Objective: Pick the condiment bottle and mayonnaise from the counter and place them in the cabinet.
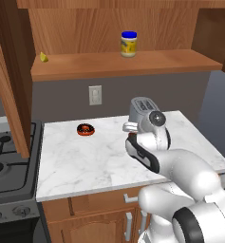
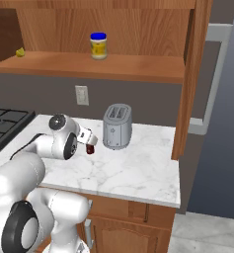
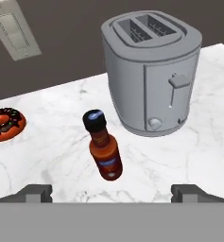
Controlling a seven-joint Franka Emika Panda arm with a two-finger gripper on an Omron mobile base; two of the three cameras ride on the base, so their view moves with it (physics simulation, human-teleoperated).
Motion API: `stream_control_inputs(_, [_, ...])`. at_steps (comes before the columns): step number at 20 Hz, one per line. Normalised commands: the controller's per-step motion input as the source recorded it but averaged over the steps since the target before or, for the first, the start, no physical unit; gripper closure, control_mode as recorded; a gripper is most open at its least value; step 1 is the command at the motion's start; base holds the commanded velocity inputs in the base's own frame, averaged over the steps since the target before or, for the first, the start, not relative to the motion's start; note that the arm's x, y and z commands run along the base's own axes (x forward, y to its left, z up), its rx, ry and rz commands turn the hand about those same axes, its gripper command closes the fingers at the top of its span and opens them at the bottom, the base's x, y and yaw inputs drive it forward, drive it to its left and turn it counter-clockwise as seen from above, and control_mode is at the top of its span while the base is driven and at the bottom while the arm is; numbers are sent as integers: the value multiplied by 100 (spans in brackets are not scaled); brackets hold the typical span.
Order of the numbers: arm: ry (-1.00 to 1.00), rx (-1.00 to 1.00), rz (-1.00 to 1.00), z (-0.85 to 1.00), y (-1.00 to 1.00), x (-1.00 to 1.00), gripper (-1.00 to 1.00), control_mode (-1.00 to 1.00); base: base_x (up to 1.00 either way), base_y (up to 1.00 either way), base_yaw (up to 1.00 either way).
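End effector (image 3: pixel 111 193) hangs low over the counter (image 3: pixel 52 146), jaws spread wide, nothing in them. The bottle (image 3: pixel 104 147) stands upright on the marble, between the two fingertips (image 3: pixel 35 192) as the hand camera sees it, touching neither. Just beside it sits the grey toaster (image 3: pixel 153 71); a chocolate donut (image 3: pixel 4 124) lies well off to the other side. Up in the cabinet (image 1: pixel 118 64), the mayonnaise jar (image 1: pixel 128 43) is on the shelf, with a small yellow piece (image 1: pixel 43 57) at the far end.

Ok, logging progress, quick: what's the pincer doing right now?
Pincer: open, holding nothing; the condiment bottle stands on the counter ahead of it.
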Motion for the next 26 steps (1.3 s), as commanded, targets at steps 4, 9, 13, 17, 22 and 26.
stream_control_inputs(4, [4, -6, 9, -7, 0, 0, -100, -100, 0, 0, 0])
stream_control_inputs(9, [5, -6, 10, -7, 0, 0, -100, -100, 0, 0, 0])
stream_control_inputs(13, [6, -5, 9, -4, 0, 0, -100, -100, 0, 0, 0])
stream_control_inputs(17, [1, -1, 1, 0, 0, 0, -100, -100, 0, 0, 0])
stream_control_inputs(22, [0, -1, 0, -4, 1, 0, -100, -100, 0, 0, 0])
stream_control_inputs(26, [0, -3, 0, -9, 4, 3, -100, -100, 0, 0, 0])
